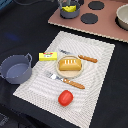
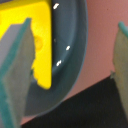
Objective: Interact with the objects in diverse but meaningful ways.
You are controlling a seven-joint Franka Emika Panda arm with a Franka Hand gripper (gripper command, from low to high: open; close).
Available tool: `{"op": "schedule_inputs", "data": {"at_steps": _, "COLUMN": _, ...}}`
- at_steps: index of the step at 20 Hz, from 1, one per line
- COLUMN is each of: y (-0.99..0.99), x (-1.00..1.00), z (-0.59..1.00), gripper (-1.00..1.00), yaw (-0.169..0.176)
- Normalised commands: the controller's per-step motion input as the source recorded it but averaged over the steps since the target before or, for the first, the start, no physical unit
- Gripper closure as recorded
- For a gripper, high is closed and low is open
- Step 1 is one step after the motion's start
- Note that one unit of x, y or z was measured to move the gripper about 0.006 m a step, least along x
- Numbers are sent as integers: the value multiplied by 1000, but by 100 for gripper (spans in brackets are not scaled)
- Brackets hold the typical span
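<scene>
Dark tabletop (image 1: 20, 30) carries a striped placemat (image 1: 95, 65) and a pink stove board (image 1: 107, 27), with 2 grey-blue pots: 1 pot (image 1: 16, 68) beside the mat, the other pot (image 2: 70, 45) on the board holding the cheese wedge (image 2: 32, 35). On the mat lie the bread loaf (image 1: 70, 64), butter block (image 1: 48, 56) and tomato (image 1: 65, 97). The gripper (image 2: 70, 75) hangs spread and empty over that pot's rim; descending here, judged risk is 1 pad striking the rim and tipping the pot.

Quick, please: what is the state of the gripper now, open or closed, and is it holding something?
Gripper: open, holding nothing; its fingers stand wide apart over the pot with the cheese wedge.
</scene>
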Motion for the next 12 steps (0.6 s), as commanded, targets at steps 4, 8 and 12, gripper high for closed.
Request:
{"op": "schedule_inputs", "data": {"at_steps": 4, "y": -334, "x": 87, "z": 727, "gripper": -100, "yaw": 3}}
{"op": "schedule_inputs", "data": {"at_steps": 8, "y": -984, "x": 156, "z": 202, "gripper": -100, "yaw": 0}}
{"op": "schedule_inputs", "data": {"at_steps": 12, "y": -1000, "x": 146, "z": 126, "gripper": -100, "yaw": 0}}
